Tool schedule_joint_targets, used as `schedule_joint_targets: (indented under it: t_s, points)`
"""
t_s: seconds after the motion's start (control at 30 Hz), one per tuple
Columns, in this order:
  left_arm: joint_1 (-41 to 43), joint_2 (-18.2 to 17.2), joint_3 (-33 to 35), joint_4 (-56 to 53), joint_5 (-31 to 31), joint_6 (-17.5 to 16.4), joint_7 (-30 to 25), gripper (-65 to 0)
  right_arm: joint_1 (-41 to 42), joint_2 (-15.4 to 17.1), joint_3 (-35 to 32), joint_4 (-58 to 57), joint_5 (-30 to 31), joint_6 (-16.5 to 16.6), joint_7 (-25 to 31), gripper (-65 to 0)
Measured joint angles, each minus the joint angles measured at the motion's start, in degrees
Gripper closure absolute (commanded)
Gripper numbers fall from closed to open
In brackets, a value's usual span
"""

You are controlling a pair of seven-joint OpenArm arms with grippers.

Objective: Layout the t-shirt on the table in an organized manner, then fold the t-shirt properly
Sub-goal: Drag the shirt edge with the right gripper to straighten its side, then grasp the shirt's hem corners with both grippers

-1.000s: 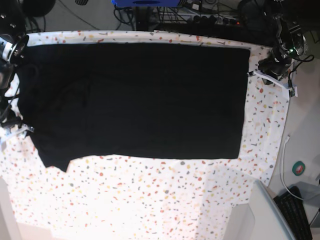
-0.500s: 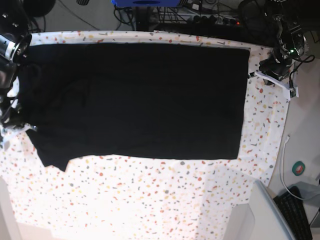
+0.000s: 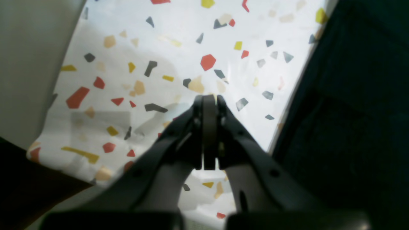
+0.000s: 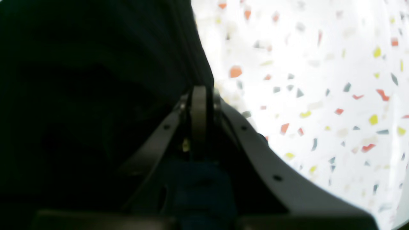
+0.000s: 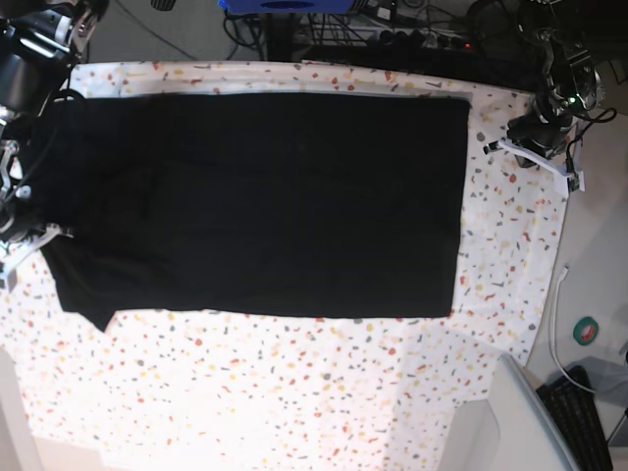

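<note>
Since a moment ago the t-shirt has slid toward the right arm's side of the table: its far edge has drawn back from the left arm, baring more flecked surface there, and its near hem now sits slightly lower in the base view.

It lies spread as one broad, fairly flat dark rectangle across the upper half of the table, with a small flap hanging out at one lower corner. By my reading the laying-out is nearly done, with some straightening left at the sleeve end, and no fold has been started.

The left gripper hangs over bare table just beside the shirt's edge, its jaws pressed together on nothing. The right gripper sits at the shirt's border with jaws drawn together, black cloth pinched between them.

No print, sleeves or neck label can be made out. The right wrist view is blurred and the right arm is cut off in the base view.
</note>
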State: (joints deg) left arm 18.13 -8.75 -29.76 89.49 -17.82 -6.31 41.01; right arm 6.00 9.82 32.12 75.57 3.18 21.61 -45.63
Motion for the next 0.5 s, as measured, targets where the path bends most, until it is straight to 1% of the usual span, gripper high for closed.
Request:
schedule_joint_targets:
  t_s: [0.17,0.3,0.4,0.47,0.5]
  points:
    - [0.0,0.0,0.0,0.0,0.0,0.0,0.0,0.0,-6.5,-4.5,0.0,10.0,-0.1,0.1,-3.4,0.0]
    - [-0.1,0.0,0.3,0.0,0.0,0.0,0.0,0.0,-10.3,-7.1,0.0,17.2,-0.1,0.3,-4.6,0.0]
    - [-0.9,0.0,4.1,0.0,0.5,0.1,0.0,0.0,-12.2,-8.8,0.0,19.0,0.4,0.3,-5.9,0.0]
    - [-1.4,0.4,6.3,0.0,-0.4,-0.7,0.0,0.0,-12.6,-9.0,-0.2,18.3,0.3,0.3,-8.0,0.0]
    - [-1.8,0.5,7.5,0.0,-0.3,-0.5,0.0,0.0,-12.4,-9.0,-0.2,17.4,0.2,0.3,-9.0,0.0]
